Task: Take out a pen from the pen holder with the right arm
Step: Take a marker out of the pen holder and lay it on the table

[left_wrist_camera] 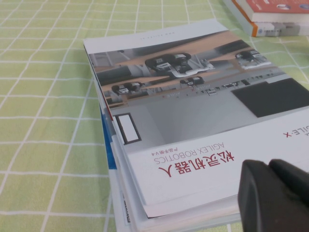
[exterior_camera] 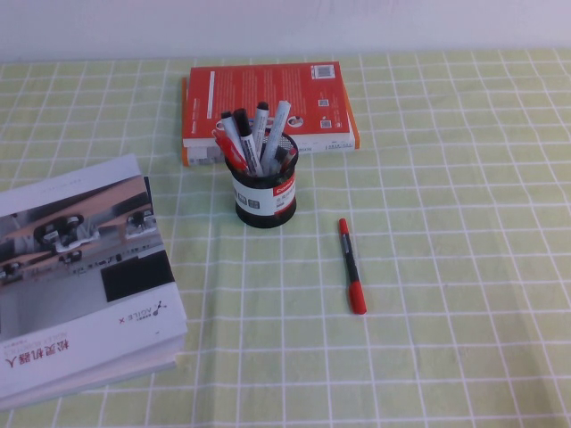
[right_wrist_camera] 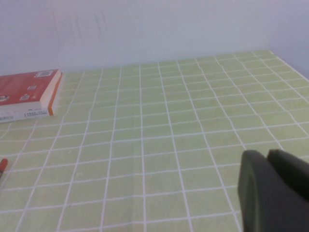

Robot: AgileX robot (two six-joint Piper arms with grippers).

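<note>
**Spotting one red pen flat on the cloth, the rest up in the cup**

So the red pen (exterior_camera: pixel 351 266) is lying flat on the green checked tablecloth (exterior_camera: pixel 464 178), just to the right of the pen holder (exterior_camera: pixel 265 196) and a bit nearer the robot, not touching it. Its long axis runs pretty much away-from-robot to toward-robot, with the near end swung slightly right. Both ends are red and the middle is dark; the near end looks like the fatter one, but I can't say for sure which end is the cap.

The pen holder is a black mesh cup with a white label band. The other pens (exterior_camera: pixel 254 134) stand bunched in it, fanning outward at the top, and their lower halves are hidden behind the mesh. An orange book (exterior_camera: pixel 268 107) lies flat right behind the cup.

The right gripper (right_wrist_camera: pixel 267 155) hangs over bare cloth on the right side, well away from the holder, jaws pressed together with nothing in them. Only its dark tips show in the right wrist view, and the pen is cut down to a red sliver at the frame edge there.

The left gripper (left_wrist_camera: pixel 268 166) sits over the near corner of the stack of booklets (left_wrist_camera: pixel 193 121), and its jaws look pressed together too. Neither arm shows in the high view.
</note>
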